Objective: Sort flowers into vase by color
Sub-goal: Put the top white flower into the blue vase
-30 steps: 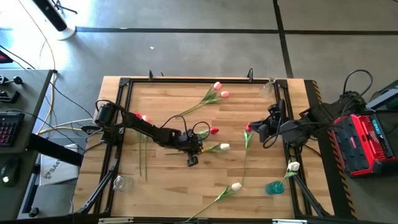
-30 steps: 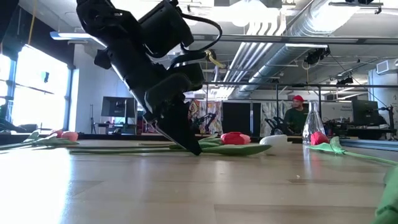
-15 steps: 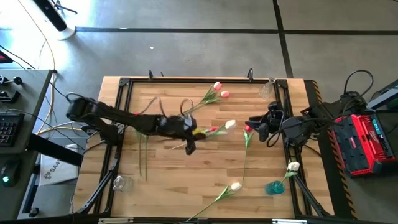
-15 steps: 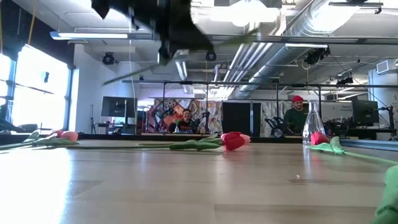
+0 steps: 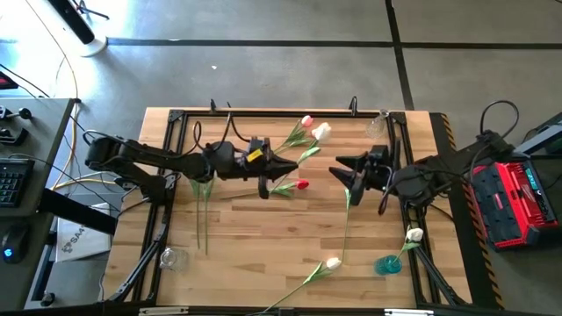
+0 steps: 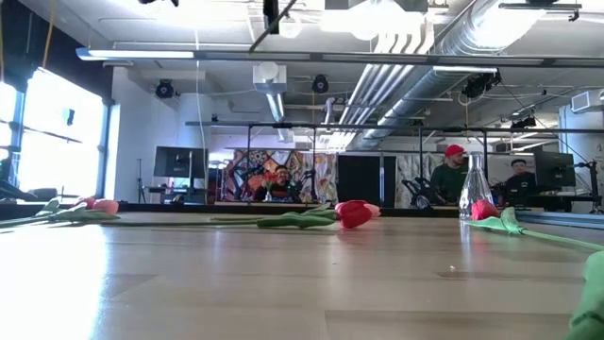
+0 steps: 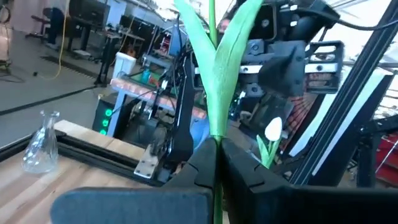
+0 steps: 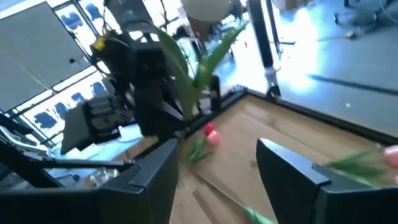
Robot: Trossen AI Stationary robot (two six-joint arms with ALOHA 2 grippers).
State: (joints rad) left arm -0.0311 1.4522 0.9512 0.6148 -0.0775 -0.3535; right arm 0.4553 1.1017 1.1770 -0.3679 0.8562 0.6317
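My left gripper (image 5: 283, 165) hangs above the table's middle, shut on a white tulip (image 5: 321, 132) whose head points toward the far right. In the left wrist view its stem and leaves (image 7: 217, 68) rise from the shut gripper (image 7: 216, 144). My right gripper (image 5: 338, 168) is open and empty, level, facing the left one from the right. In the right wrist view the open gripper (image 8: 217, 162) looks at the held tulip (image 8: 199, 62). A red tulip (image 5: 301, 185) lies flat on the wood just near of the left gripper. My left gripper pinches the white tulip's stem (image 7: 216, 155) between its two fingers, just below where the leaves fan out. The fingers reach level from the table's left and lie across the stem. The flower is lifted clear of the table, its head slanting up beyond the fingers.
A pink tulip (image 5: 306, 121) lies by the far edge. A red tulip (image 5: 349, 181) lies under my right gripper, and a white one (image 5: 334, 262) near the near edge. A teal vase (image 5: 386, 264) holds a white tulip (image 5: 414, 235). Clear vases stand far right (image 5: 378, 128) and near left (image 5: 171, 257).
My left gripper has risen from the table with the white tulip. The flower has left the wood, and its head has swung toward the far edge. My right gripper has edged toward the table's middle.
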